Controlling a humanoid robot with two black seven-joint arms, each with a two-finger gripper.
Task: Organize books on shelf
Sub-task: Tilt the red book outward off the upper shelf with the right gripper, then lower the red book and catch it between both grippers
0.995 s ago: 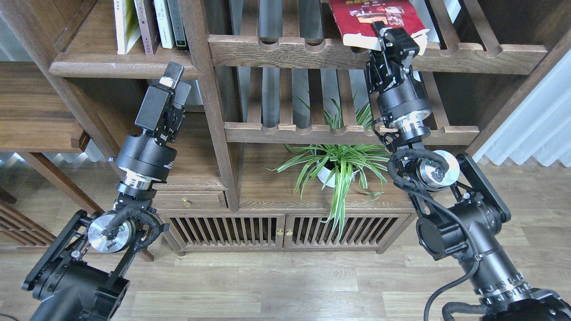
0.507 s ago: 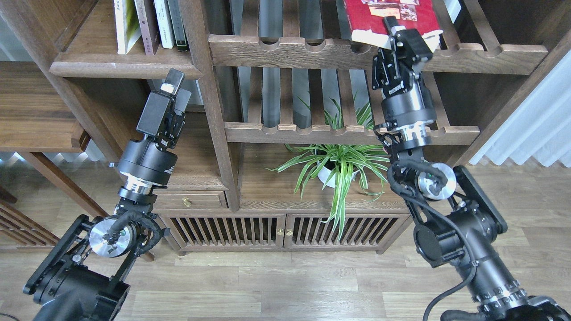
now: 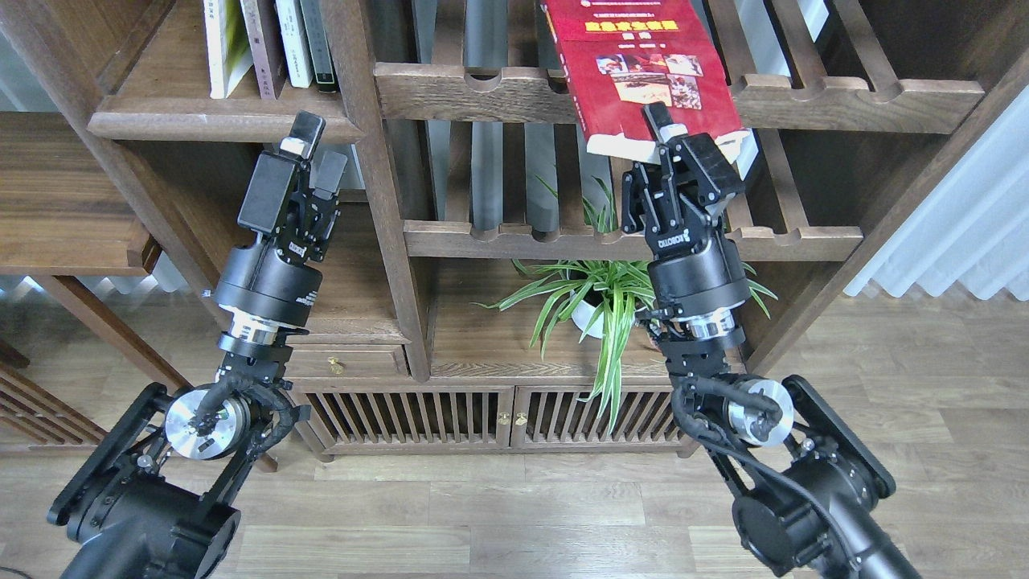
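My right gripper (image 3: 682, 146) is shut on the lower edge of the red book (image 3: 635, 68), which has small photos on its cover. The book hangs tilted in front of the upper slatted rack's front rail. On the solid dark-brown shelf (image 3: 153, 100) at upper left, the yellow-green and white book (image 3: 225, 40) and the maroon book (image 3: 261, 40) stand upright beside thin white and dark-spined books. My left gripper (image 3: 312, 151) is open and empty, just below that shelf's front edge.
Two slatted racks with notched rails (image 3: 482, 80) (image 3: 522, 233) fill the middle bay. A potted spider plant (image 3: 611, 297) stands below my right wrist. A low cabinet with slatted doors (image 3: 482, 414), a side table (image 3: 64, 209) at left and a white curtain (image 3: 965, 225) at right.
My right gripper has drawn the red book down and to the left, off the upper rack and toward me. My left gripper has barely moved.
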